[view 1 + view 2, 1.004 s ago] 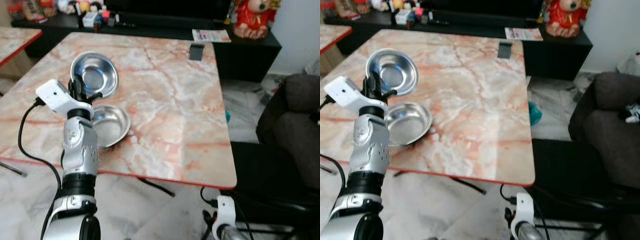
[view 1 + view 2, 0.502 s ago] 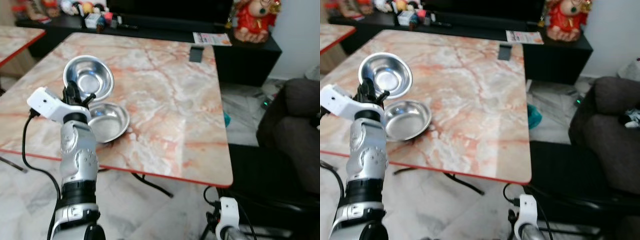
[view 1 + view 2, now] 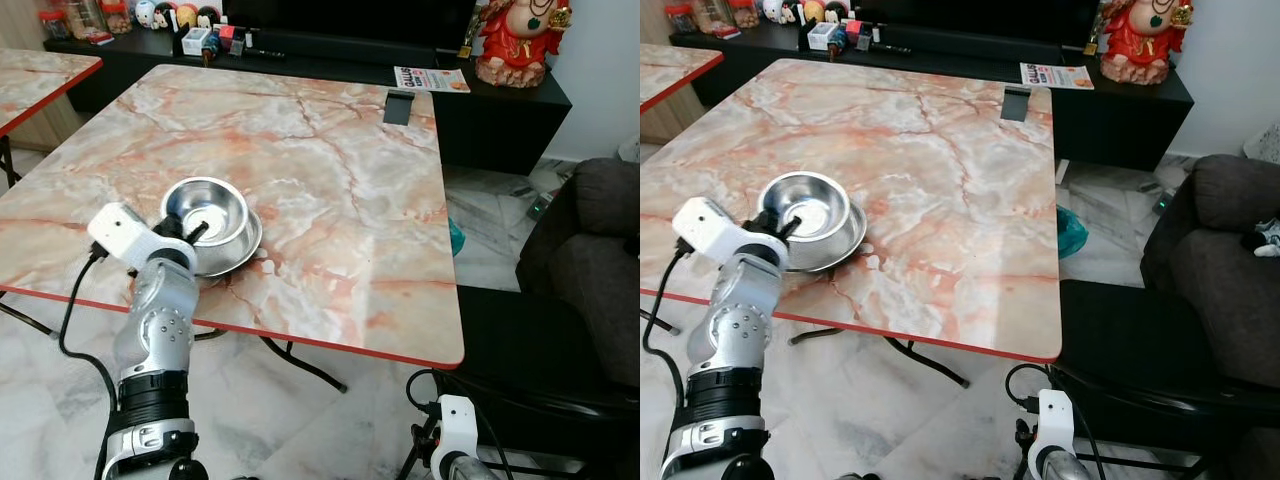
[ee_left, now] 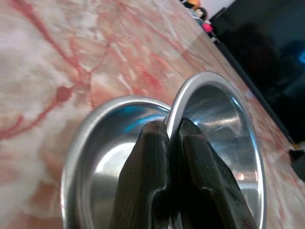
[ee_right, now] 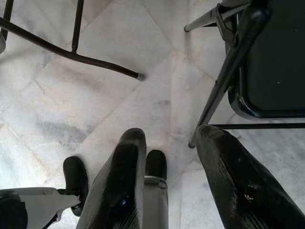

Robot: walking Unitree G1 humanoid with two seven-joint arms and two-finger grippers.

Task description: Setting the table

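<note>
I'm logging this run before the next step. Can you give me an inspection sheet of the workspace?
Surface: marble table, red edge.
Job's things: small steel bowl held tilted above the wider steel bowl.
Clutter: dark phone stand at the far edge.
End effectors: left end effector shut on the small bowl's rim; right end effector open, hanging above the floor.
Cables: black cable at the left wrist.
Surroundings: black sideboard, red figurine, dark sofa.

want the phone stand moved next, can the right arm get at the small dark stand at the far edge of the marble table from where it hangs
Probably not. The right gripper hangs open near the floor beside the black chair, while the small dark stand sits across the marble table.
</note>
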